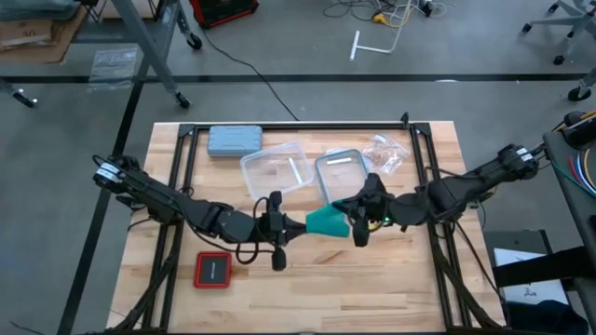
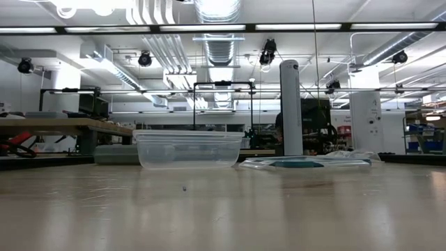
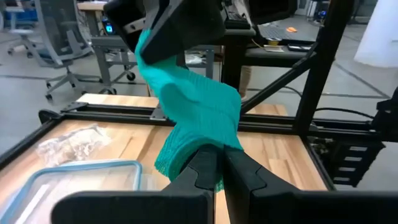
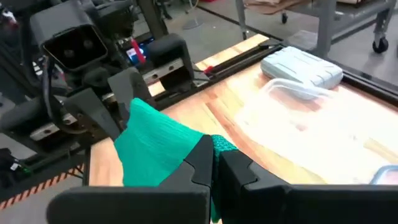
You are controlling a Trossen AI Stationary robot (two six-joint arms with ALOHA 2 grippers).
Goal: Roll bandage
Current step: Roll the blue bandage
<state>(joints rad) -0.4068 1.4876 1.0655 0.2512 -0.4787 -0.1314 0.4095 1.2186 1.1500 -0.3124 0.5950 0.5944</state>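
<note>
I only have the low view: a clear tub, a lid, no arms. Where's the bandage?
Observer: The bandage is held above the table between both grippers, nearer the front edge than the clear tub.
Operator: Both gripping it?
Observer: Yes. The left gripper is shut on one end, the right gripper on the other.
Operator: Rolled yet?
Observer: No, it is a bunched, twisted band, not a roll.
Operator: Anything else on the table?
Observer: A grey-blue case lies at the back left, a red square item near the front left.
</note>
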